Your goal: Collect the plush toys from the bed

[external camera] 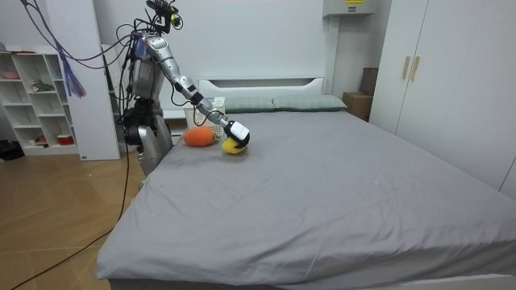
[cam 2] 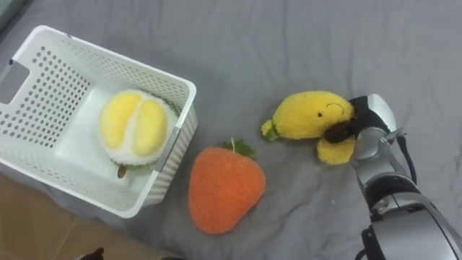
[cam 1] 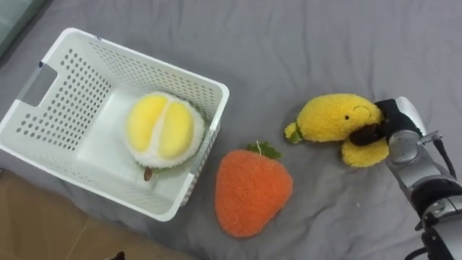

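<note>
A fuzzy yellow plush toy [cam 1: 336,118] lies on the grey bed [cam 1: 303,43], its right end inside the robot's right hand [cam 1: 393,124]. The dark fingers [cam 1: 367,133] curl round the toy and pinch it. To its left lies an orange plush strawberry [cam 1: 251,191]. Beside that, a white perforated plastic basket [cam 1: 65,94] holds a round yellow-and-white plush fruit [cam 1: 164,130].

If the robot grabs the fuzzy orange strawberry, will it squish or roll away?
Probably squishy: the orange strawberry looks like fuzzy plush, so fingers would likely sink in. It is likely light for its size, like the yellow toy the right hand grips. Lying flat on the soft bed, it probably won't roll.
</note>
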Robot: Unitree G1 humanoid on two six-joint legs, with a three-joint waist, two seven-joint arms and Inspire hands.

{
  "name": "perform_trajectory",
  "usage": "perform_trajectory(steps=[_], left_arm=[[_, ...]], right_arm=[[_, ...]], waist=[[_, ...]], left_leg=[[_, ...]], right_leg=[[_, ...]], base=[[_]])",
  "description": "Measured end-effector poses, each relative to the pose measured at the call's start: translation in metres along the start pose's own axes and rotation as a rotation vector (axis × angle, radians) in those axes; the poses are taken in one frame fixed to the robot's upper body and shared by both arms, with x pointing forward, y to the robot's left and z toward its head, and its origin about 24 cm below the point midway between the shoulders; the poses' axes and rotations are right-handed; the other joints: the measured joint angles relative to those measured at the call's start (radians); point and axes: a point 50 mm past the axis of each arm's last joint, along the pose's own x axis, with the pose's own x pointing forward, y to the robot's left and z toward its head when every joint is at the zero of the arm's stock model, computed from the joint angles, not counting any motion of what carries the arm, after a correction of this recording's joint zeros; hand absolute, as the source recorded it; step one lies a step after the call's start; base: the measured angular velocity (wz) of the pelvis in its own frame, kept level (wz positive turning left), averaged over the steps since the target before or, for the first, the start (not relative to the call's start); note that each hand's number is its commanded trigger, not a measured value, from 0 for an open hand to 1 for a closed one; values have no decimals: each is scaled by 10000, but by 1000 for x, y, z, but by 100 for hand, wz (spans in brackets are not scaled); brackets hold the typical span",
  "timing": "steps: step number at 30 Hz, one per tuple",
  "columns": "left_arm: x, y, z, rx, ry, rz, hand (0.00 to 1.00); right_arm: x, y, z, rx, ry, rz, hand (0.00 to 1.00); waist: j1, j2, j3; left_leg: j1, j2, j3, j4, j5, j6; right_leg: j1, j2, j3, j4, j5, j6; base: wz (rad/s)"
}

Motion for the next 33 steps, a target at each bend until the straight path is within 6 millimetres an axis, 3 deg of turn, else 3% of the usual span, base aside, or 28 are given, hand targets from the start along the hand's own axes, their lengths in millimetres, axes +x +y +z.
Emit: perform_trajectory(steps=[2,5,9,10,11,12,14,16,19,21,23,29,33], left_arm=[[0,0,2,-32,-119,17,0],[0,6,2,75,-160,196,0],[-3,10,-11,170,71,351,0],[-5,12,-15,323,132,418,0],[-5,12,-17,439,143,437,0],[-7,14,-21,547,165,499,0],[-10,18,-29,431,265,680,0],[-14,22,-43,539,562,868,0],[-19,24,-55,718,929,954,0],[-20,24,-59,956,1102,937,0],[-22,23,-66,1200,1322,897,0],[-28,21,-80,1732,1819,789,0],[-28,20,-79,2174,1846,757,0]], right_arm=[[0,-2,4,26,-220,-33,100],[1,-7,27,-89,-1281,-101,100],[-5,-11,51,-62,-2632,-150,100],[-8,-13,59,-15,-3103,-225,100],[-10,-14,61,-1,-3273,-245,100],[-14,-15,66,12,-3656,-225,100],[-23,-15,81,-111,-4571,-129,100],[-35,-13,90,-291,-5354,-22,100],[-50,-14,104,-217,-6216,149,100],[-57,-16,115,-201,-6742,215,100],[-65,-18,126,-289,-7289,164,100],[-83,-23,146,-305,-8384,25,100],[-95,-19,157,-642,-9039,204,100]], waist=[[-52,4,-3],[-322,18,-19],[-333,4,-62],[-353,-9,-146],[-390,1,-181],[-479,-6,-284],[-572,-26,-335],[-672,-62,-473],[-872,-63,-551],[-928,-63,-554],[-948,-72,-607],[-869,-3,-595],[-680,-26,-610]], left_leg=[[55,-1,53,-1,0,0],[180,-10,-5,-10,0,0],[851,-27,119,-93,0,0],[1041,-38,104,-121,0,0],[1153,-38,104,-143,0,0],[1361,-41,108,-183,0,0],[1841,-44,121,-433,0,0],[2433,-67,125,-646,-1,0],[2915,-100,55,-822,-2,2],[3059,-124,-3,-834,-4,7],[3239,-166,-108,-818,7,27],[3379,-259,-301,-562,6,35],[3363,-357,-521,-512,59,81]], right_leg=[[77,-29,-65,-29,0,0],[204,-82,-117,-29,-1,1],[812,-104,-149,-148,0,3],[1006,-106,-178,-185,0,3],[1114,-108,-187,-201,0,3],[1352,-107,-207,-266,0,3],[1798,-80,-164,-462,0,5],[2400,-66,-197,-707,-2,7],[2864,-90,-215,-715,-68,99],[3045,-106,-271,-688,-77,105],[3318,-121,-350,-684,-80,107],[3656,-167,-374,-678,-160,53],[3754,-247,-647,-656,-218,73]], base=[[4],[1],[-16],[-5],[3],[4],[-4],[-2],[11],[10],[15],[13],[18]])
